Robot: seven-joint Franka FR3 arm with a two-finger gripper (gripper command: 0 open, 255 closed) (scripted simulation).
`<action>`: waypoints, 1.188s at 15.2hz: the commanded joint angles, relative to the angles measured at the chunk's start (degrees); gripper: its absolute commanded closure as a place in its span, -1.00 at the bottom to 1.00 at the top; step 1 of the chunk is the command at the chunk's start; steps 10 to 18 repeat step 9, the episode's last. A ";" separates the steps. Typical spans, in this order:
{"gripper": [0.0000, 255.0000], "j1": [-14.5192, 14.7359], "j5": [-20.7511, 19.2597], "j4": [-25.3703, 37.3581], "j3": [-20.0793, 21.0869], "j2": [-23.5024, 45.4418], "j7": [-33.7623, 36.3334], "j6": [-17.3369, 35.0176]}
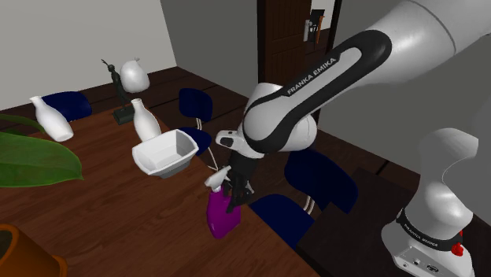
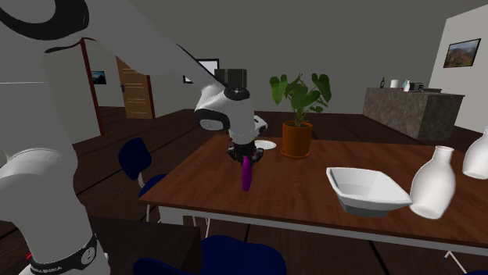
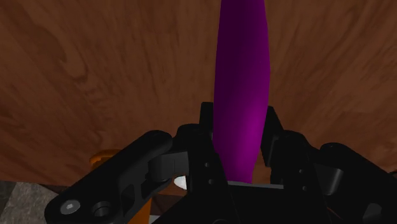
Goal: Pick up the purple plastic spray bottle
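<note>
Shoulder view. My gripper point(image 1: 235, 193) is down over the purple spray bottle point(image 1: 219, 218), which stands near the table point(image 1: 118, 204) edge closest to the stand. Its white trigger head sits just beside my hand. The bottle's base looks to be on the wood or barely above it; I cannot tell which. The white bowl point(image 1: 164, 153) is near, toward this view's upper left, but apart from the bottle. Tall white vase point(image 1: 145, 120) is behind the bowl. Blue chair point(image 1: 282, 212) is tucked just off the table edge, below my wrist.

Second exterior view. The gripper point(image 2: 246, 155) sits atop the bottle point(image 2: 247, 176), with the purple body hanging straight below it. The potted plant point(image 2: 297, 137) stands behind it, apart from it. The bowl point(image 2: 365, 190) and vase point(image 2: 432, 183) are well off to this view's right.

Wrist view. The bottle point(image 3: 242, 89) runs up between my fingers point(image 3: 207, 121), and both pads press its sides: clamped on the bottle.

Judgement: approach and grasp done; the lift remains. Nothing appears to block a straight rise. The narrow, rounded body could slip or swing, so the grip needs watching.
</note>
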 commanded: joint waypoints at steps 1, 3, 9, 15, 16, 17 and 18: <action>1.00 -0.15 -1.71 0.25 -0.10 -1.12 1.77 -1.03; 1.00 -0.33 -3.25 0.52 -0.16 -2.22 3.39 -2.09; 1.00 -0.76 -6.18 1.27 -0.21 -4.35 6.52 -4.38; 1.00 -0.76 -6.18 1.27 -0.21 -4.35 6.52 -4.38; 1.00 -0.76 -6.18 1.27 -0.21 -4.35 6.52 -4.38; 1.00 -0.76 -6.18 1.27 -0.21 -4.35 6.52 -4.38; 1.00 -0.76 -6.18 1.27 -0.21 -4.35 6.52 -4.38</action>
